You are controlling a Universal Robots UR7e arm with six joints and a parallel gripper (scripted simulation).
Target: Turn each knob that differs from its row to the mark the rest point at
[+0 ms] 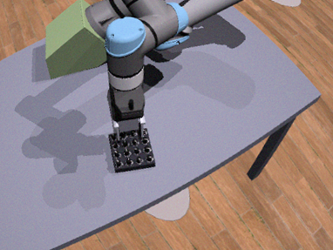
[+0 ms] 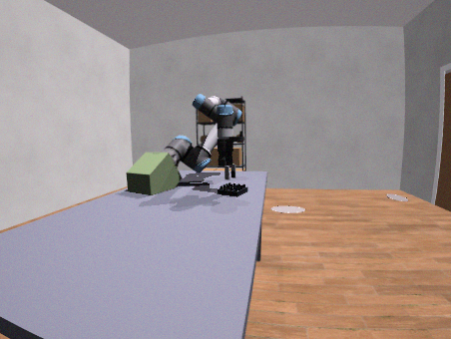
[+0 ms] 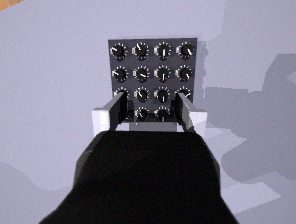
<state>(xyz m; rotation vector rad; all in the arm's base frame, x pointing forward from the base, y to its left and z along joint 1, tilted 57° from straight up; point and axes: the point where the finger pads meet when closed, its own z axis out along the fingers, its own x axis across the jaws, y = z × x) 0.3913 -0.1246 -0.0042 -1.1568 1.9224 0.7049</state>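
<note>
Gripper [image 3: 148,111] wide open, nothing between the fingers, hanging above the knob box [image 1: 132,152] at the box's edge nearest the arm. Knob box stands flat on the grey bench [image 1: 219,88], near the long edge facing the wood floor, toward the arm's end. Green block [image 1: 73,42] sits well apart, toward the opposite long edge.

One camera looks steeply down on the table [image 1: 246,83]. Another views it from afar, seemingly along its length. A wrist camera looks down closely; all share the knob box [image 3: 200,65].
</note>
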